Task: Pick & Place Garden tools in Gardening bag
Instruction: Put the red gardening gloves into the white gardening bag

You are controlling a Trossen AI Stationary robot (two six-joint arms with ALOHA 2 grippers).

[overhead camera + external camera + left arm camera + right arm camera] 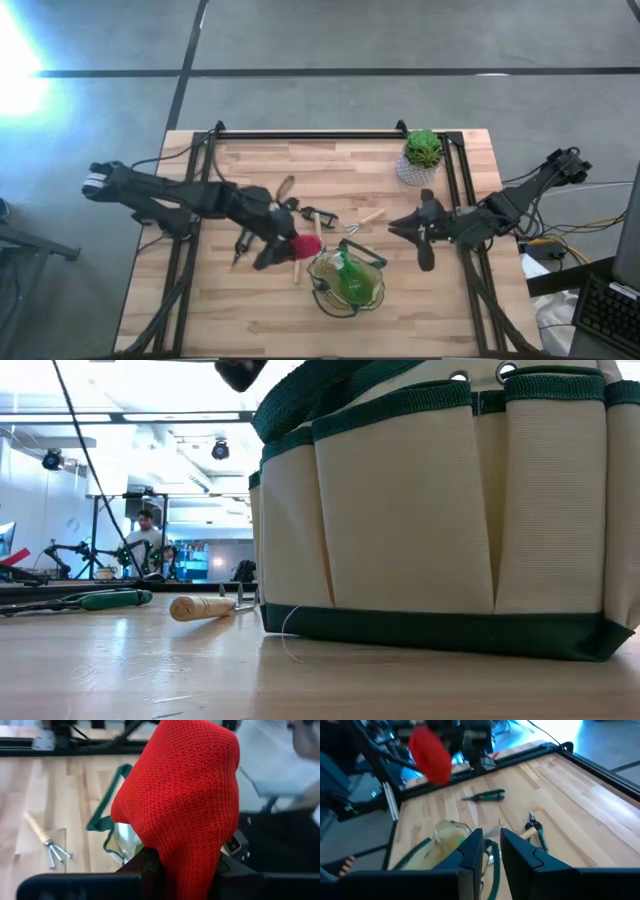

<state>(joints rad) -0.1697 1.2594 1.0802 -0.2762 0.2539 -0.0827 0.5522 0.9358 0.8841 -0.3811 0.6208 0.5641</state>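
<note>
Carrying the red glove (305, 246): left gripper (283, 250) is clamped on it, the knit fabric bunched between the jaws and standing up in front of the wrist camera. It hangs just beside the gardening bag (346, 281), off the rim on the left arm's side, not yet over the mouth.

The bag sits near the table's front edge, with what looks like the green spray bottle (350, 276) already inside.

Right gripper (432, 232) hovers on the bag's other side, holding nothing; its fingers (472, 851) stand a narrow gap apart.

Still on the table (240, 310): pruners (318, 215), a wooden-handled rake (362, 220), and a green-handled tool (486, 796) further back.

Step, as I read it: transport of the glove, pre-drop.

Next move needs the left gripper shifted over the open mouth, then lowered before release; the glove is limp and could drape on the rim or strap handles. Right arm should stay clear.
</note>
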